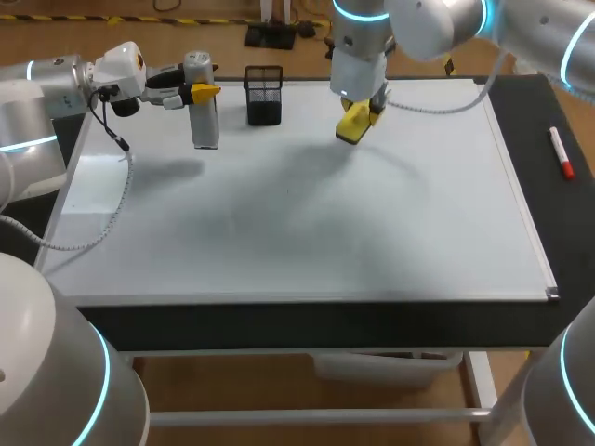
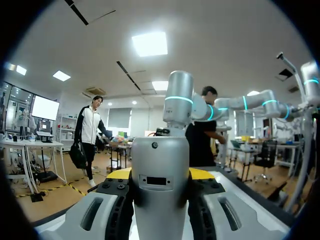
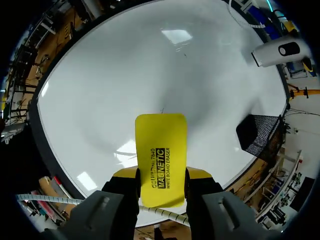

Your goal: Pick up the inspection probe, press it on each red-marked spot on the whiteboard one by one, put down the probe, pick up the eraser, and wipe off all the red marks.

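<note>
My left gripper is shut on the silver-grey inspection probe, held upright above the whiteboard's far left part. In the left wrist view the probe stands between the yellow-tipped fingers. My right gripper is shut on the yellow eraser, held just above the whiteboard near its far middle. In the right wrist view the eraser sits between the fingers, the white board beneath it. I see no red marks on the board.
A black mesh pen cup stands at the board's far edge between the two grippers. A red marker lies on the dark table right of the board. The probe and cup also show in the right wrist view.
</note>
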